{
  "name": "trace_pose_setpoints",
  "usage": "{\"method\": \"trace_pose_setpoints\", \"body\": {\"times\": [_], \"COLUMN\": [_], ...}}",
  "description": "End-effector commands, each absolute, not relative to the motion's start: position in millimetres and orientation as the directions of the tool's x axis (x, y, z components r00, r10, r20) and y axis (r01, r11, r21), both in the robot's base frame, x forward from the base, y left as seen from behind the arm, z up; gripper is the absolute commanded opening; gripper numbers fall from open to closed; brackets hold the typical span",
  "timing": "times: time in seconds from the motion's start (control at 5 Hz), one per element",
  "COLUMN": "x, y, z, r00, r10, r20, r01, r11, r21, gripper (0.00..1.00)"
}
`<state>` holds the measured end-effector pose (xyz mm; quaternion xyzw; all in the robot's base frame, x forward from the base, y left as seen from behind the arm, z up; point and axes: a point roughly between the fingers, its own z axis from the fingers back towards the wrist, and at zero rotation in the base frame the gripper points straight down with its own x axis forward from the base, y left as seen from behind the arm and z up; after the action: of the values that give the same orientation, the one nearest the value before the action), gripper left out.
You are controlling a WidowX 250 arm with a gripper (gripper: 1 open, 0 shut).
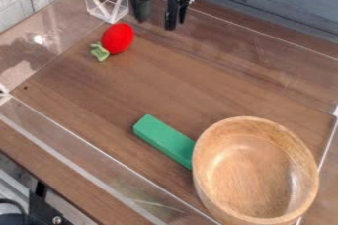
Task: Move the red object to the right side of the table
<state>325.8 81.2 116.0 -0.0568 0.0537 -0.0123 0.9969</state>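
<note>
- Where the clear acrylic walls (40,140) rim the table (224,81), bounded on every visible side, with the dark wood grain bare across most of the middle.
- Red object (118,37) resting on the wood near the far left corner, green leafy stem (99,53) pointing toward the left wall, close to that wall but not touching it.
- Gripper (154,14) hanging over the far edge, just right of and beyond the red object, pointing straight down, fingers spread wide with nothing between them; clear of the fruit, no contact.
- Small clear folded piece (106,5) standing at the far left corner, just behind the red object and left of the gripper.
- Flat green block (165,138) lying at a slant near the front, its right end just beside the wooden bowl (255,180); touching or not, cannot tell.
- Wooden bowl filling the near right corner, rim close to the front and right walls.
- Open wood running from the red object across the centre to the far right side, unblocked between the fruit and the right wall above the bowl.
- Narrow strip only between green block and front wall.
</note>
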Motion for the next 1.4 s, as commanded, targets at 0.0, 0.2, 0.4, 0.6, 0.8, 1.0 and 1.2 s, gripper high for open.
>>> {"method": "trace_pose_setpoints", "body": {"times": [0.0,0.2,0.4,0.6,0.8,1.0,1.2], "x": [326.3,320.6,317.1,313.8,322.6,332.3,336.6], "y": [92.9,93.8,101.0,111.7,138.9,162.9,164.1], "z": [152.2,141.6,129.9,123.4,117.2,107.3,92.5], "r00": [0.999,0.995,0.991,0.987,0.99,0.993,0.988], "r10": [-0.041,-0.093,-0.133,-0.16,-0.14,-0.119,-0.151], "r20": [-0.022,-0.034,-0.035,-0.021,-0.008,-0.003,-0.014], "r01": [0.04,0.091,0.13,0.158,0.139,0.119,0.15], "r11": [0.996,0.993,0.989,0.986,0.989,0.992,0.987], "r21": [-0.077,-0.074,-0.07,-0.058,-0.046,-0.048,-0.05], "gripper": [1.0,1.0,1.0,1.0,1.0,1.0,1.0]}}
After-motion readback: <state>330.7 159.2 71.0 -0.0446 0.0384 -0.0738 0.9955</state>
